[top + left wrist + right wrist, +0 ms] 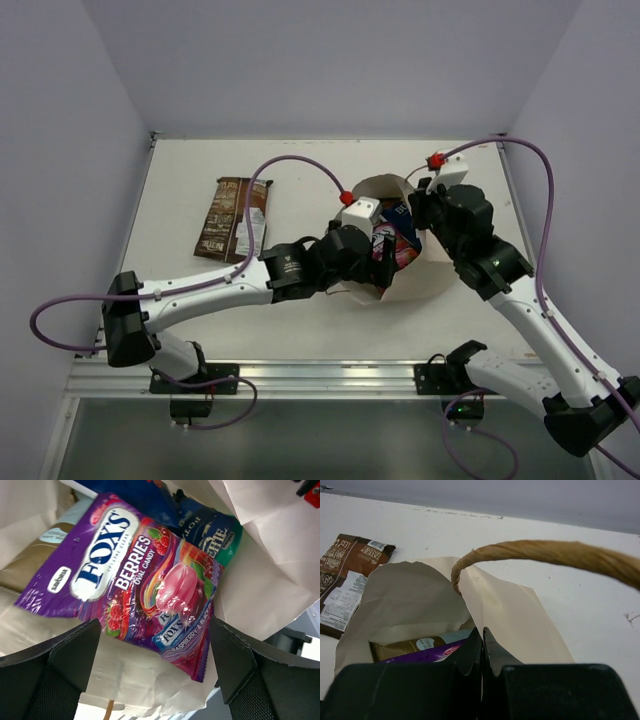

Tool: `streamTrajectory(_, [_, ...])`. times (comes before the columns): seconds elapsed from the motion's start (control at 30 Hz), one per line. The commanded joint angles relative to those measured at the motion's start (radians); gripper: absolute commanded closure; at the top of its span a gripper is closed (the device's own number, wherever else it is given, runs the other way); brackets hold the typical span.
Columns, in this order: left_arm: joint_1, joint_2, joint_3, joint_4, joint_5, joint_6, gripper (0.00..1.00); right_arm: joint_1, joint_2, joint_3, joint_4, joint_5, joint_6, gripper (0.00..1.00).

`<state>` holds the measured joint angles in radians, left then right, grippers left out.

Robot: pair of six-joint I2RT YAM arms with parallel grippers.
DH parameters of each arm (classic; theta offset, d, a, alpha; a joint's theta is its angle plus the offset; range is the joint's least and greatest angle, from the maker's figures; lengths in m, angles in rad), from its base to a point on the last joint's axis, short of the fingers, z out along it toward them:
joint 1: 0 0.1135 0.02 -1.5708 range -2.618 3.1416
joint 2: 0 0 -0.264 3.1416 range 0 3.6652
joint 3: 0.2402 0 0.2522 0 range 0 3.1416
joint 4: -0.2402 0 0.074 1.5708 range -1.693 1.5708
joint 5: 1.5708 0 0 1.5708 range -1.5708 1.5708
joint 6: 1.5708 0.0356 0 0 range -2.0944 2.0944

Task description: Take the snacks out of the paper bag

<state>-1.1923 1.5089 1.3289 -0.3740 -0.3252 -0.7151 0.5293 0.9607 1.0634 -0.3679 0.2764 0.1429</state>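
— Snacks, where are they lying right now?

— One long dark brown packet (233,218) is lying out on the white table (320,335), well left of the paper bag (425,282). The others I can make out are sitting inside the bag, which is standing upright with its mouth gaping.

— What is the left gripper doing?

— The left gripper (155,630) is reaching into the mouth with its fingers (70,660) spread wide, gripping nothing. A magenta-purple packet (135,580) is lying flat just ahead, its near edge sitting between the fingertips. Behind it a blue-and-white packet (200,525) is showing, with a teal-green packet (231,545) peeking out at the right. A light blue-and-tan chip bag (35,560) is lying to the left, partly under the purple one.

— And the right?

— The right gripper (482,647) is pressing its fingers together on the upper lip of the bag, pinching the paper as far as I can tell.

— Is anything getting in the way?

— The bag's crumpled paper walls are crowding the left fingers on both sides. A twisted-cord handle (545,552) is arching right across the right wrist's view. From above, both arms are hanging over the bag and hiding most of what is inside. Purple cables (290,162) are looping over the table behind them.
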Motion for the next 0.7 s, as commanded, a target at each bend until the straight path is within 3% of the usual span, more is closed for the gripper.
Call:
streamTrajectory(0.0, [-0.023, -0.056, 0.026, -0.058, -0.15, -0.021, 0.04, -0.006, -0.016, -0.028, -0.016, 0.012, -0.003, 1.0])
streamTrajectory(0.2, [-0.024, -0.096, -0.039, -0.046, -0.193, -0.081, 0.1, -0.005, -0.02, -0.04, -0.006, 0.009, 0.004, 1.0])
streamTrajectory(0.4, [-0.02, -0.058, -0.02, -0.066, -0.215, -0.09, 0.26, -0.005, -0.027, -0.037, -0.008, 0.004, 0.007, 1.0])
streamTrajectory(0.67, [0.013, -0.007, -0.019, -0.065, -0.18, -0.106, 0.34, -0.006, -0.031, -0.051, 0.0, -0.008, 0.015, 1.0])
